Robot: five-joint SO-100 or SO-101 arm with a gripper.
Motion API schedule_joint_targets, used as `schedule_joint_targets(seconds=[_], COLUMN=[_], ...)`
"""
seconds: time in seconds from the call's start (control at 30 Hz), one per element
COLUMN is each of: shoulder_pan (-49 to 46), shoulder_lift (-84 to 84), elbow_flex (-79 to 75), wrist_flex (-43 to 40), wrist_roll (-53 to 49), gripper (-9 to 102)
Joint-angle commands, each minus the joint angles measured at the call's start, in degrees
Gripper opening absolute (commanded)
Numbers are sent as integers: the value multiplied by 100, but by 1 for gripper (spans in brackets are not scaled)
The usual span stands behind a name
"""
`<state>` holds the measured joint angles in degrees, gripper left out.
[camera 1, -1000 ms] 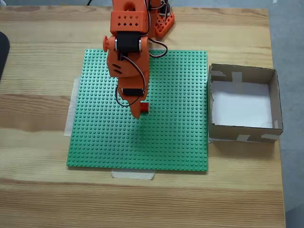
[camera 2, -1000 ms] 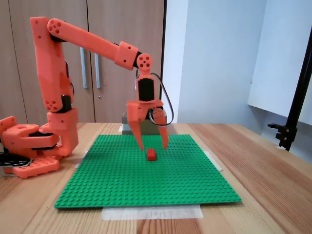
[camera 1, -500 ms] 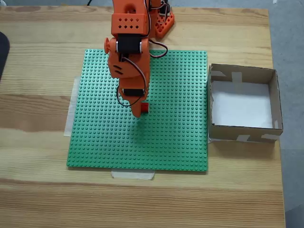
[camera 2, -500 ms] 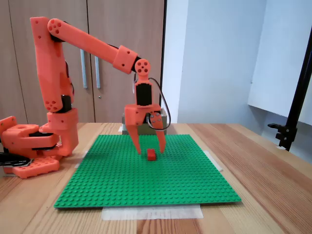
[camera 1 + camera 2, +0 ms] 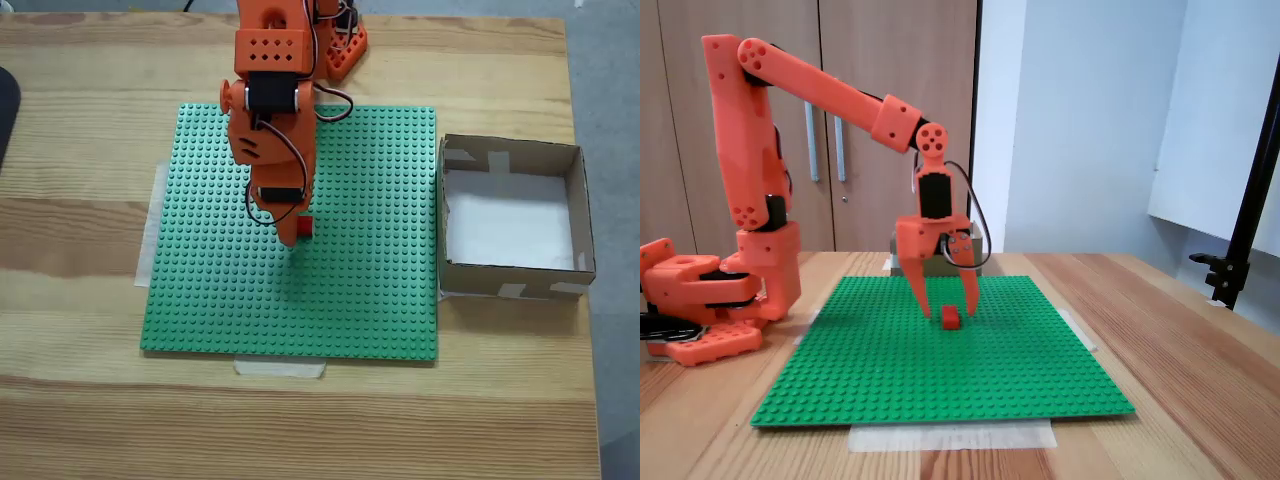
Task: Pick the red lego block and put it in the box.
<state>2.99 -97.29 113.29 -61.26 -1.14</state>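
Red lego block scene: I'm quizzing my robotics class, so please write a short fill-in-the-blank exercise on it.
1. The red lego block sits on a studded baseplate coloured ____.
2. The claw straddles the block with its jaws ____.
3. The floor of the box is coloured ____.
4. In the fixed view from above, the box stands to the ____ of the baseplate.

Missing words: green; open; white; right

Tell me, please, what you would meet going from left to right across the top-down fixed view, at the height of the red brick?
Bare wooden table → pale tape strip → green baseplate → gripper → red lego block → more baseplate → box.
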Motion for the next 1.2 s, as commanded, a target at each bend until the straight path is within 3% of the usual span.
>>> schedule_joint_targets(seconds=[0.0, 1.17], shoulder_pan=[53, 62], shoulder_lift=[-26, -18], elbow_flex=[-18, 141], wrist_flex=[70, 650], wrist_roll=[-26, -35], gripper=[26, 15])
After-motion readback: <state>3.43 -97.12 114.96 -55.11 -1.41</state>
